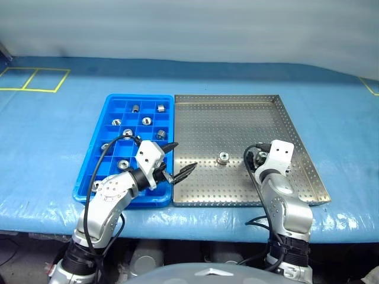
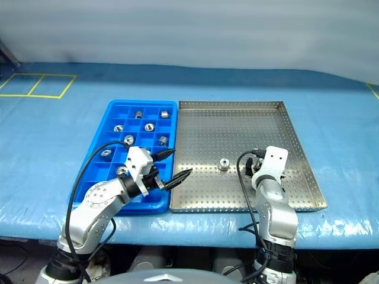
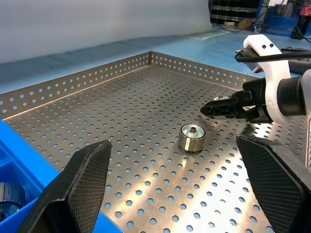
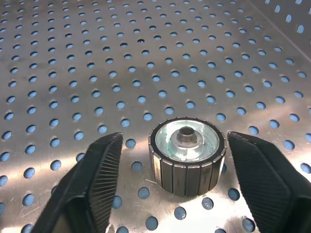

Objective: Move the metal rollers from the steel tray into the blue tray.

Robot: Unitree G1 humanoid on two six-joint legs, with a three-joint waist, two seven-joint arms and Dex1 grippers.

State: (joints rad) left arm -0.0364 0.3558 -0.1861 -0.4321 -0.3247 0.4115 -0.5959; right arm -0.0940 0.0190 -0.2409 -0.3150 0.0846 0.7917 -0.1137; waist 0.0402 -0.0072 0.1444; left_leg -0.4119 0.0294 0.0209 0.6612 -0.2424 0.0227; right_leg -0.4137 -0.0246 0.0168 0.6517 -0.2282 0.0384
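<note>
Both arms (image 1: 109, 198) have silver-grey, rounded metallic shells with dark joint rings. A white housing (image 1: 149, 157) caps each wrist; the right one (image 1: 278, 152) shows small dark screw holes. Black cables (image 1: 100, 171) loop loosely from forearm to wrist on both sides. Fingers (image 3: 85, 182) are matt black, tapered, with finely cross-hatched inner pads.
</note>
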